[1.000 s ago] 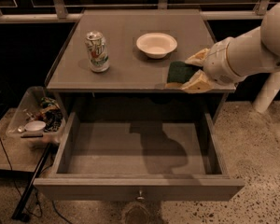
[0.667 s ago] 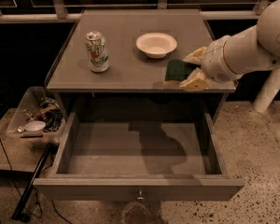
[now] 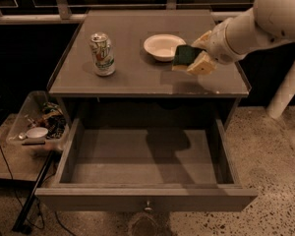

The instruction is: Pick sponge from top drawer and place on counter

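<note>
The sponge [image 3: 186, 56], dark green face over a yellow layer, is held in my gripper [image 3: 196, 55], which comes in from the right on a white arm. The gripper holds it above the counter [image 3: 132, 75], just right of the white bowl and near the counter's right side. The top drawer [image 3: 142, 156] stands pulled open below, and its inside shows nothing in it. Its front panel carries a small round metal knob [image 3: 147, 205].
A drink can [image 3: 102, 53] stands upright on the counter's left side. A white bowl [image 3: 164, 46] sits at the counter's middle back. A clear plastic bin of clutter [image 3: 38, 124] stands on the floor at the left. A white post [image 3: 287, 85] stands at the right.
My gripper has carried the sponge up and back from the counter's front edge toward the bowl.
</note>
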Controlling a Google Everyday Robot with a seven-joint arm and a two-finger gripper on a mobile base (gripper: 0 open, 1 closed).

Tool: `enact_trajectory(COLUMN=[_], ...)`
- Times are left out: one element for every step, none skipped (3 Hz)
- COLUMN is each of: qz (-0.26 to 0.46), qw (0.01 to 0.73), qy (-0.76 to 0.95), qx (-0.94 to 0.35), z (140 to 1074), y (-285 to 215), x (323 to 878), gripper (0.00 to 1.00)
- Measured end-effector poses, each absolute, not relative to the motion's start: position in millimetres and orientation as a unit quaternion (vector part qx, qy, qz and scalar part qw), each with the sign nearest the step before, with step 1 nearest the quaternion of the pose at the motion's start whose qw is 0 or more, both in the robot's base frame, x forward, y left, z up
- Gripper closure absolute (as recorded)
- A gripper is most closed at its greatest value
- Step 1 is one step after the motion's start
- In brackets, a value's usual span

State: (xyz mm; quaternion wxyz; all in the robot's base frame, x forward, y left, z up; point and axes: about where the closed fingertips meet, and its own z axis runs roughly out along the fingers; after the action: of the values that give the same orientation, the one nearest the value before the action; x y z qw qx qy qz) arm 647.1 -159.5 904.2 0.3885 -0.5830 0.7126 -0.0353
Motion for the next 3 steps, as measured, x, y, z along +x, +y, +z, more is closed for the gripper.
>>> enact_trajectory(qz=[-0.038, -0.027, -0.014], qw=[0.382, 0.378, 0.375], qy=[0.734, 0.749, 0.757], qx=[-0.561, -0.544, -0.535], z=[896.0, 885.8, 877.0], y=[-183.6, -205.3, -217.0], x=[678.9, 700.4, 712.8], gripper=[1.00, 1.00, 1.00])
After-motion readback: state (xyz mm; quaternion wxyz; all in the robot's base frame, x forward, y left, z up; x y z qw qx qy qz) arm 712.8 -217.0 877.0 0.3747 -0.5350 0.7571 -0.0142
